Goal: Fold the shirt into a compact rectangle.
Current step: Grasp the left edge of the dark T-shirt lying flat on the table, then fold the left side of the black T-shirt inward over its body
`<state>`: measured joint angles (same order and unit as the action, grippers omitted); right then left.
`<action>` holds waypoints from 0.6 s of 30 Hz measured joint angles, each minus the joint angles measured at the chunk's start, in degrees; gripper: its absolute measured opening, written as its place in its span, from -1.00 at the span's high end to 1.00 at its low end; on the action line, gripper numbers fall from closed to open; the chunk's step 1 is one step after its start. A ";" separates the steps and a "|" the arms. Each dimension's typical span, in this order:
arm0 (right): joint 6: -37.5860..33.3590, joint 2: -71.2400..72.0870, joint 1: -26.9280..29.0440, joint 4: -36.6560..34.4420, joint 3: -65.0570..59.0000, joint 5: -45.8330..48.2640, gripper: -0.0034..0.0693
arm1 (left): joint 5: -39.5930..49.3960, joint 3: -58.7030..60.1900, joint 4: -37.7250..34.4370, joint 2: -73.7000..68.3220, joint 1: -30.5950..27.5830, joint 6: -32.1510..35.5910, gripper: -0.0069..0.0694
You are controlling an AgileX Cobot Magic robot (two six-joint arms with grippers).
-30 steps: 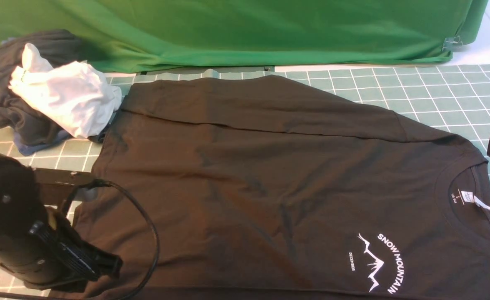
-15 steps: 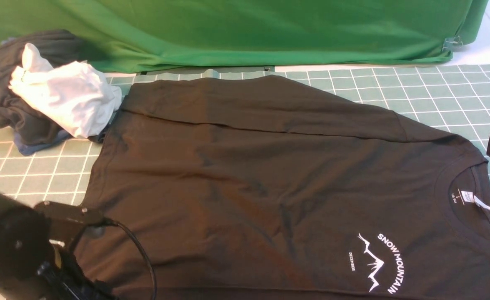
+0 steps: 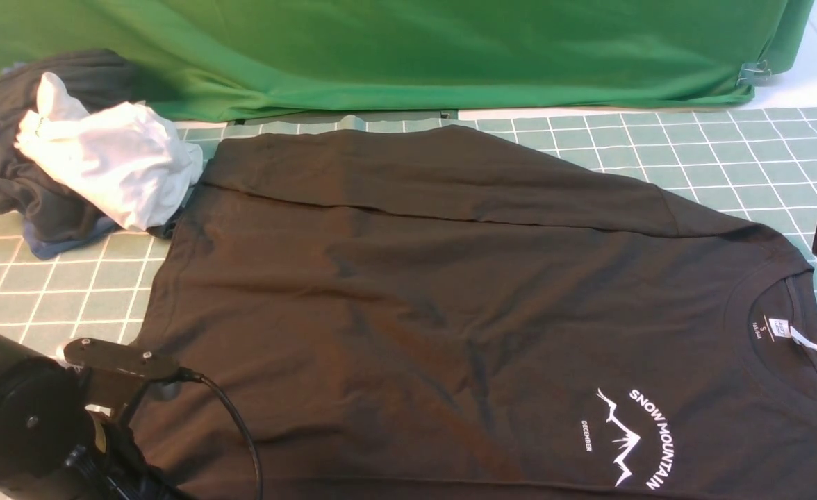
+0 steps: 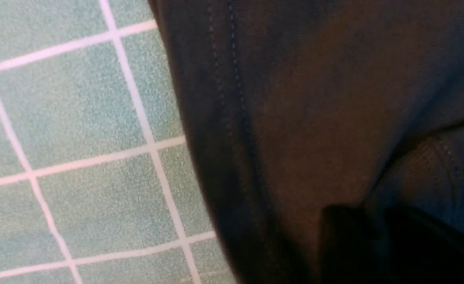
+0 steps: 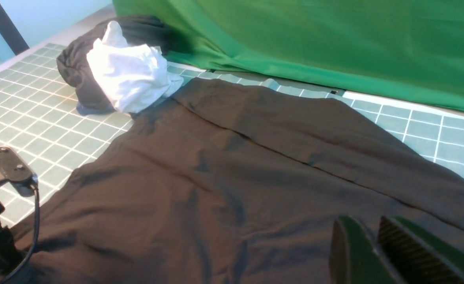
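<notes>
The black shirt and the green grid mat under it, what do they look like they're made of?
The shirt looks like a soft, matte knit, probably cotton jersey: the left wrist view shows a fine knit texture and a twin-stitched hem, and it lies in loose wrinkles. The mat looks like matte, speckled vinyl or rubber with printed white lines, like a cutting mat. Its exact material is unclear.

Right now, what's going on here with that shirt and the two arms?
A two-armed robot is set to fold the shirt, which lies flat on the mat with one sleeve laid across its far side. The left gripper is down at the hem; whether it has pinched the cloth isn't clear. The right gripper hovers near the collar end, fingers together, holding nothing. Other clothes sit piled in the far left corner.
</notes>
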<state>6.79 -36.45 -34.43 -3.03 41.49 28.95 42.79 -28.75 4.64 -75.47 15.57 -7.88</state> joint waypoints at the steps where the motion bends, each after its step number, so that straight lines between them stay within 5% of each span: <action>1: 0.00 0.00 0.00 0.00 0.00 0.00 0.65 | 1.31 -0.56 -0.23 0.00 0.00 0.22 0.72; 10: 0.00 0.00 0.00 0.02 0.00 0.00 0.65 | 12.11 -7.66 -1.29 2.33 0.40 0.88 0.81; 18: 0.00 0.00 0.00 0.02 0.00 -0.24 0.65 | 9.55 -17.76 -1.21 4.76 0.40 0.59 0.81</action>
<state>6.79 -36.45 -34.43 -3.01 41.49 28.71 52.34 -46.51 3.43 -70.71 15.97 -7.29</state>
